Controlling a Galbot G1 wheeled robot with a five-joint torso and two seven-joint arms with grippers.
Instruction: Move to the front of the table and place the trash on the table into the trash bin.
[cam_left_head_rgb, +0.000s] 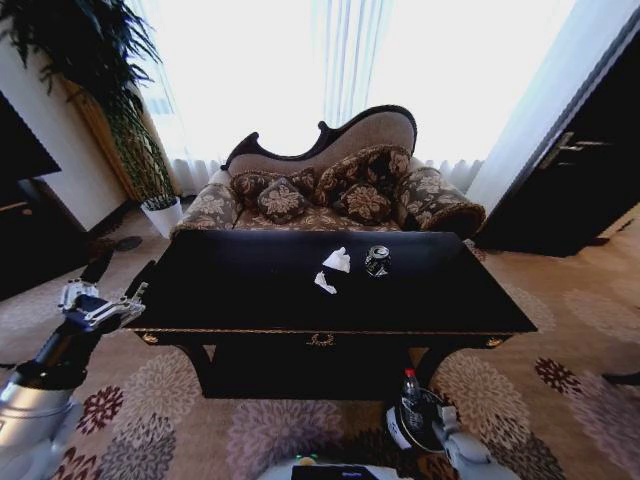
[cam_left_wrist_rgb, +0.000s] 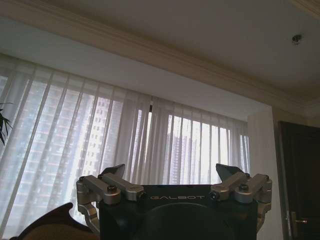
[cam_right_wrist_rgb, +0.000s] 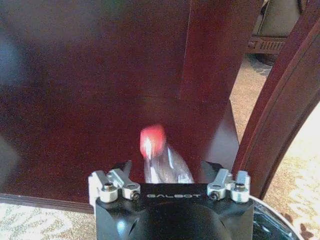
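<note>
Glossy black wooden table carried crushed silver can, crumpled white tissue and paper scrap. A bottle was being binned. Left gripper jaws stood apart; right gripper was releasing the red-capped bottle.

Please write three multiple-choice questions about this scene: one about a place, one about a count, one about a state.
1. Where is the can? A on the sofa; B on the table, right of the tissue; C on the carpet.
2. How many small items lie on the table? A one; B three; C five.
3. The left gripper is: A open; B shut on the can; C shut on the tissue.
Answers: B, the head view shows it there; B, can, tissue and paper scrap; A, its fingers stand wide apart with nothing between them.
</note>
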